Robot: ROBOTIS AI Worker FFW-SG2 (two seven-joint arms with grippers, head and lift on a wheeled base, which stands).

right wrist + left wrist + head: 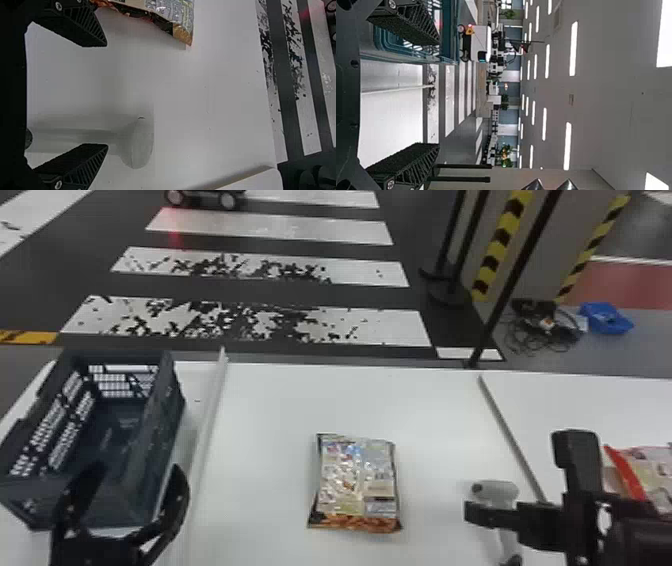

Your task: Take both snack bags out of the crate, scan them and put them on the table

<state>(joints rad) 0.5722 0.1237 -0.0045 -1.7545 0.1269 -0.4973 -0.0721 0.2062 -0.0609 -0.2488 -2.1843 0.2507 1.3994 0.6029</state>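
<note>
Starting near: left gripper (136, 476) is over the table's near left part, in front of the crate's near end. Fingers well apart, gap between them in left wrist view too. Can't tell if it touches the crate.

Right gripper (515, 485) is over the table's near right part. Fingers apart here as well, clear gap in right wrist view. Pale grey scanner (500, 492) is by the fingertips, inside the right strip, lying on the table.

Silver snack bag (357, 477) lies flat on the table (280, 405) in the middle section, between the two raised strips, well short of the far edge. Orange-brown print on its near end.

Red-edged snack bag (645, 470) is past the right strip (510, 435), toward the table's right edge, partly hidden behind the right gripper.

Dark crate (165, 415) stands upright at the table's left edge, outside the left strip (212, 405), long side running toward the far left corner. Slotted walls, open top.

Past the far edge: black pole (517, 280) near its right half, then cables (545, 327) and a blue tray (605, 317) on the floor, striped posts (500, 240), white crossing bars (390, 325), wheeled cart (205, 194) farthest out.
</note>
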